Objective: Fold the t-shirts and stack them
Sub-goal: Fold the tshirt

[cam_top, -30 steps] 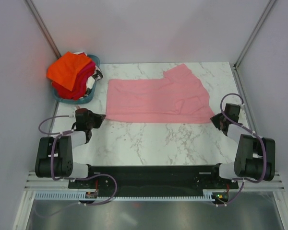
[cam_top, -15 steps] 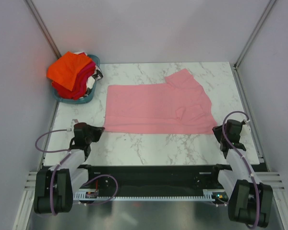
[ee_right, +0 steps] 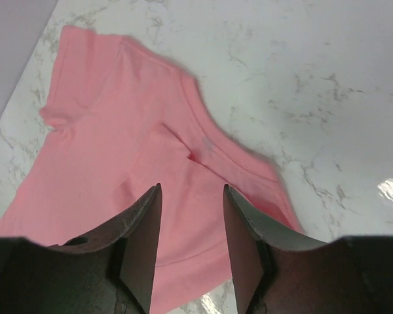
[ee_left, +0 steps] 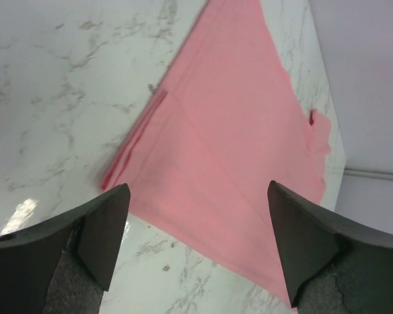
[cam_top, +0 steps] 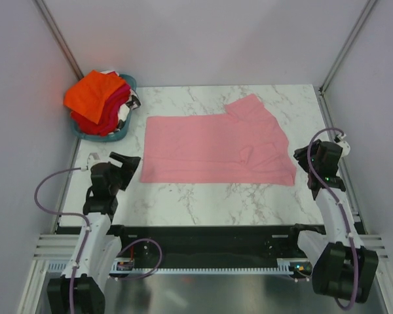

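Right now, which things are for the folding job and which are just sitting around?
For the job: pink t-shirt, spread flat; orange and red t-shirts, piled up.
Just there: teal basket under the pile; marble table.

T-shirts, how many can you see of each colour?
light pink t-shirt: 1
orange t-shirt: 1
red t-shirt: 1
magenta t-shirt: 1
Total: 4 showing; the pile in the basket may hide more.
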Motion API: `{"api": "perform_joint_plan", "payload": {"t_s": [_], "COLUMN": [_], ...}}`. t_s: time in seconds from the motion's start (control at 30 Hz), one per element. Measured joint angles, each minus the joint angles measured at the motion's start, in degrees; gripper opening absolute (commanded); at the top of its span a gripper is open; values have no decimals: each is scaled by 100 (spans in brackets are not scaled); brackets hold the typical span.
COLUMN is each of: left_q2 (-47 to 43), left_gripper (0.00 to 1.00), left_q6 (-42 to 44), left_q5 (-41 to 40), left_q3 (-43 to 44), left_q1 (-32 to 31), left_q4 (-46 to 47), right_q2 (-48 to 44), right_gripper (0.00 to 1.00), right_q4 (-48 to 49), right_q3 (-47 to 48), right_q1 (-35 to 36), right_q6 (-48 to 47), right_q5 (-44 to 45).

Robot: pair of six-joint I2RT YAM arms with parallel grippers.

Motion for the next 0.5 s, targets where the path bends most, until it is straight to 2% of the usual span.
{"api": "perform_joint_plan", "payload": {"t_s": [0.1, 0.17, 0.33, 0.4, 0.5], "left_q2": [411, 935, 2385, 2914, 3744], "left_gripper": [90, 90, 90, 90, 89], "left_q6": [334, 560, 1019, 1158, 1355], "left_q5": [280, 409, 549, 595, 544], "left_q3": [595, 1047, 2015, 2376, 2979], "left_q1": [-144, -461, -1615, -1915, -2044], "left_q4": [39, 164, 581, 662, 785], "right_q2": [1012, 1676, 2750, 3060, 3652], "right_gripper": [46, 46, 47, 48, 48], "right_q4": [229, 352, 581, 605, 605], "right_q3": [549, 828, 1204, 1392, 1963], "right_q1": [31, 90, 391, 540, 815], "right_q6": [-328, -466, -595, -619, -680], "right_q5": [-470, -728, -1019, -1029, -1003]}}
